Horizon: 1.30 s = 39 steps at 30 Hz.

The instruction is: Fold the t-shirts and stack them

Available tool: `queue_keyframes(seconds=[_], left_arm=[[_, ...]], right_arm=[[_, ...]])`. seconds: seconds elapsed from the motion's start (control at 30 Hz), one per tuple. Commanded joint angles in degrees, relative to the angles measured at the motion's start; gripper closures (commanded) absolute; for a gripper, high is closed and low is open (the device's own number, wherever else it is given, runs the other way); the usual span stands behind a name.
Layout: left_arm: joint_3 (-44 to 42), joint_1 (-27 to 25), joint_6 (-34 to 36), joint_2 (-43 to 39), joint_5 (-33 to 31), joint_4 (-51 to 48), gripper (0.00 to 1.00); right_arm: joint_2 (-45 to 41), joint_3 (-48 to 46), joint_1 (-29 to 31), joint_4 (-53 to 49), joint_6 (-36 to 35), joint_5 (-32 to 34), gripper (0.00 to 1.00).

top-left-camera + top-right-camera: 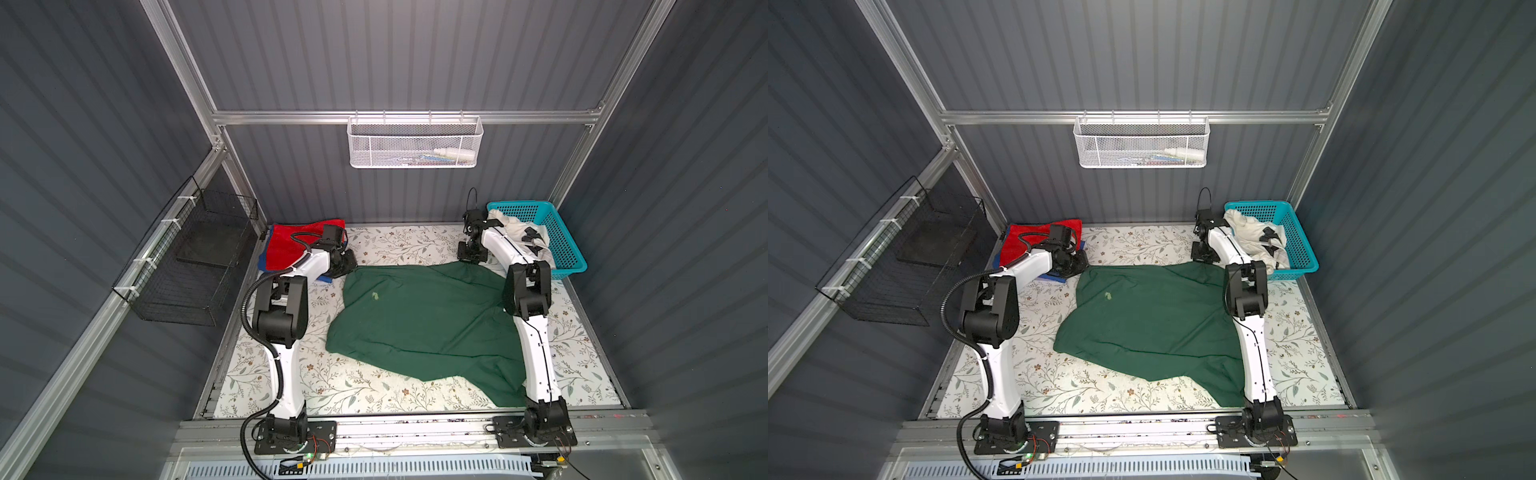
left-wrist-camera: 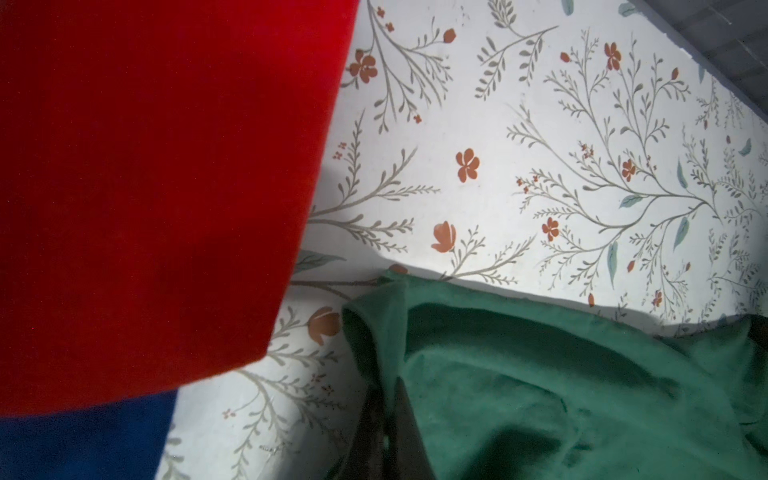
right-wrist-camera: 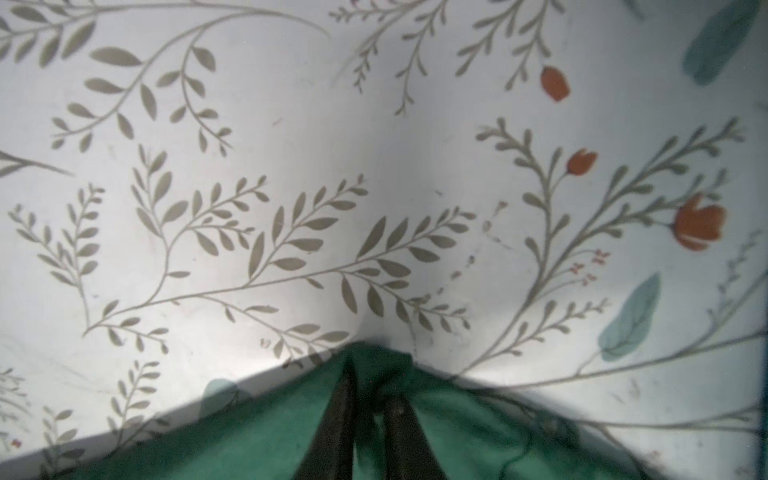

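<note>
A large dark green t-shirt (image 1: 424, 320) (image 1: 1150, 316) lies spread and rumpled on the floral table in both top views. My left gripper (image 1: 347, 266) (image 2: 390, 382) is shut on its far left corner, green cloth (image 2: 561, 395) pinched between the jaws. My right gripper (image 1: 471, 259) (image 3: 374, 374) is shut on the far right corner (image 3: 249, 436), low against the table. A folded red t-shirt (image 1: 291, 245) (image 2: 145, 187) lies on a blue t-shirt (image 1: 262, 261) (image 2: 83, 444) at the back left. A white t-shirt with black marks (image 1: 523, 235) is heaped in the basket.
The turquoise lattice basket (image 1: 561, 237) stands at the back right corner, next to my right arm. A white mesh basket (image 1: 415, 145) hangs on the back rail and a black wire basket (image 1: 195, 257) on the left wall. Bare floral table (image 1: 374, 390) shows in front.
</note>
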Motion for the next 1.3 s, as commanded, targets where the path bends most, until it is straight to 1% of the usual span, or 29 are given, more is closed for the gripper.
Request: queue_keyframes(seconds=[0.0,0.07,0.2,0.33,0.5,0.77,0.87,1.07,1.27], left_arm=[[2.55,0.19,1.43,0.43,0.91,-2.42,1.0],[3.31,0.19,1.48,0.73,1.0,-2.72,1.0],[5.17,0.19,1.57,1.33,1.21,-3.51,1.0],[7.41,0.28,2.02,2.31,0.98,-4.86,1.0],[9.92,0.28,2.57,3.54,0.52,-6.11,1.0],[14.64,0.25,3.55,5.0,-0.24,-9.06,1.0],[14.87,0.28,4.07,4.11,-1.16,-9.49,1.0],[13.43,0.37,4.68,2.37,-3.02,-9.46,1.0],[15.28,0.37,4.28,3.67,-0.81,-9.37,1.0]], right_arm=[[1.17,1.5,-0.05,-0.27,-1.08,0.59,1.0],[0.81,2.3,-0.09,0.23,-1.9,1.66,1.0],[-1.04,3.45,-0.34,0.98,-3.36,5.8,1.0],[-3.5,3.47,-1.35,3.02,-4.24,6.9,1.0],[-5.82,3.34,-2.7,5.76,-4.69,4.85,1.0],[-8.32,2.94,-2.93,8.28,-6.79,7.44,1.0],[-9.58,2.52,-3.08,8.37,-7.02,8.22,1.0],[-13.05,-1.67,-4.19,10.81,-7.24,10.36,1.0],[-13.26,-1.93,-4.75,10.92,-6.4,7.01,1.0]])
